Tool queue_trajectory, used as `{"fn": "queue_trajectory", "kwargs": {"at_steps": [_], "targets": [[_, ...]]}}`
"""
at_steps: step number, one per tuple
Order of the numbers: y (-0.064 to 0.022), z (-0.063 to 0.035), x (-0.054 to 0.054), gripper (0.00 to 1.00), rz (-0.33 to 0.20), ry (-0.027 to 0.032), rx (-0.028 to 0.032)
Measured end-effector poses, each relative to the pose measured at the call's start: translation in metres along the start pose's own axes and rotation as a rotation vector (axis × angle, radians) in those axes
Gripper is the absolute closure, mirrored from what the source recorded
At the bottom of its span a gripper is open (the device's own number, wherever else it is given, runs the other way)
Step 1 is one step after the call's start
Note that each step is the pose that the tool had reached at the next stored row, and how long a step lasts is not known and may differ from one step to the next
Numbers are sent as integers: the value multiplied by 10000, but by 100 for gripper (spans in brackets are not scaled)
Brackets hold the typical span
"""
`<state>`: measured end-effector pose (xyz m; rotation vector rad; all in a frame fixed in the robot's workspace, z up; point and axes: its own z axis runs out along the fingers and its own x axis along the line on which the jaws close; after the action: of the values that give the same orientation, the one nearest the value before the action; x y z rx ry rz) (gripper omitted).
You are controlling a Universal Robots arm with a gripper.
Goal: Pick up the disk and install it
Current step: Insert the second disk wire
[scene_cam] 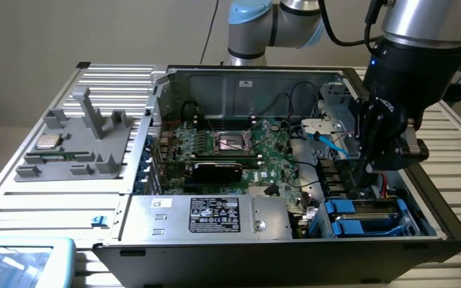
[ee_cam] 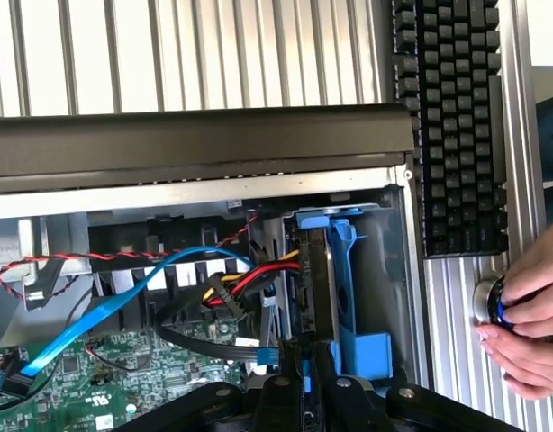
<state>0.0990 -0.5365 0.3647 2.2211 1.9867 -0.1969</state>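
We see the gripper (ee_cam: 305, 373) closed on the disk (ee_cam: 314, 288), which stands on edge in its blue carrier, inside the drive bay (scene_cam: 367, 219) at the computer case's (scene_cam: 422, 246) corner.

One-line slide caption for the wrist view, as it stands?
The tool sits low over the disk in its blue carrier, standing on edge in the case's bay, while a hand grips a knob beside the keyboard.

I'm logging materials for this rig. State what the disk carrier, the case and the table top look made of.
Carrier: bright blue plastic, it seems, with a smooth moulded look and even colour.
Case: probably sheet metal, bare grey inside with folded edges, black outside.
Table top: likely aluminium, silver and matt, in long ribbed profiles.
The disk itself stands edge-on in the carrier, so its surface is hard to judge.
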Motion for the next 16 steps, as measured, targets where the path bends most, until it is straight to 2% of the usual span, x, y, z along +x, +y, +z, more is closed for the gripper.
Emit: {"fn": "queue_trajectory", "kwargs": {"at_steps": [2, 6, 9, 12, 16], "targets": [[45, 4, -10, 84, -10, 38, 54], [125, 19, -39, 84, -24, 189, 140], [167, 44, -77, 84, -46, 296, 266], [204, 77, -131, 84, -72, 381, 407], [253, 124, -202, 84, -100, 499, 562]]}}
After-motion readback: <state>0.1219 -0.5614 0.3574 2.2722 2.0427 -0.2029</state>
